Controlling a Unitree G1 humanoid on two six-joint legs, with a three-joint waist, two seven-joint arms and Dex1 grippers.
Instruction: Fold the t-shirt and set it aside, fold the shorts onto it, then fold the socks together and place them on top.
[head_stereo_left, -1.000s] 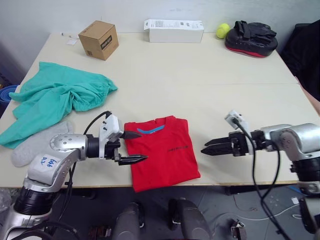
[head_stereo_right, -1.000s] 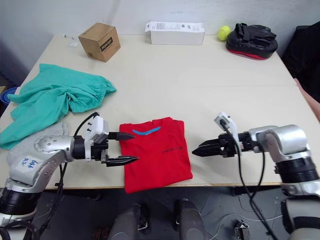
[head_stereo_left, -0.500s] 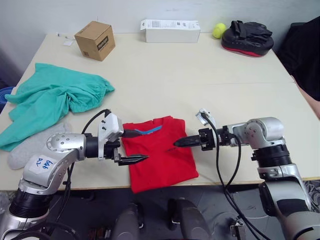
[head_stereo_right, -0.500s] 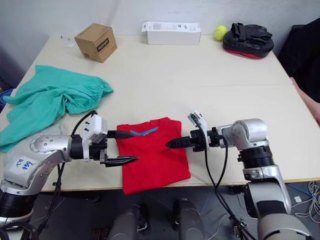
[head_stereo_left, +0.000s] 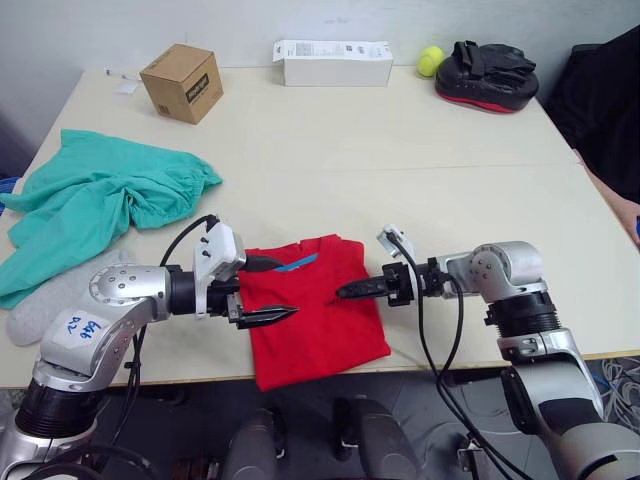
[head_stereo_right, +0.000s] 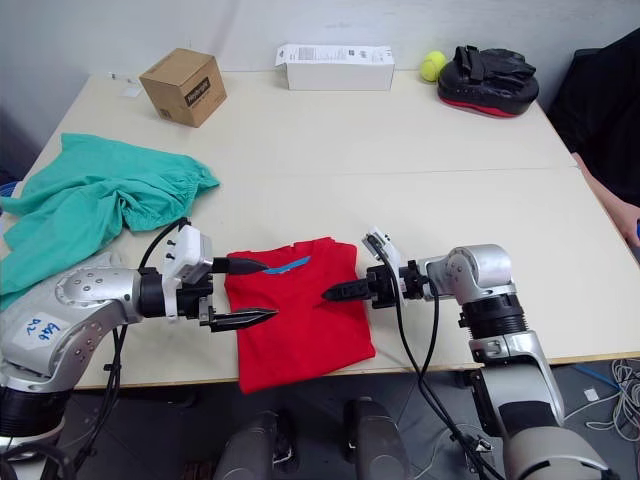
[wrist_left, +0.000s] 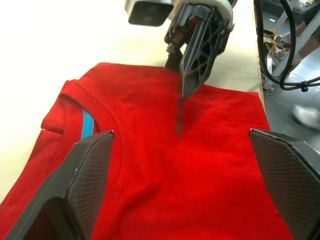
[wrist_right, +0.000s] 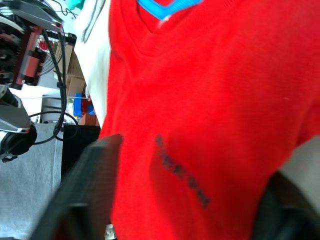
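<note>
Shirt (head_stereo_left: 315, 310) sits half-folded at the table's (head_stereo_left: 400, 150) near edge, so my left gripper (head_stereo_left: 268, 290) gapes wide at its left side while my right gripper's (head_stereo_left: 350, 291) closing tips press the chest print.

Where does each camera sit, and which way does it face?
Head views: from above the near table edge, looking down at both arms, the t-shirt and the shorts.
Left wrist view: faces across the t-shirt at the right gripper, between its own open fingers.
Right wrist view: close over the t-shirt's chest print.
All share the t-shirt.
</note>
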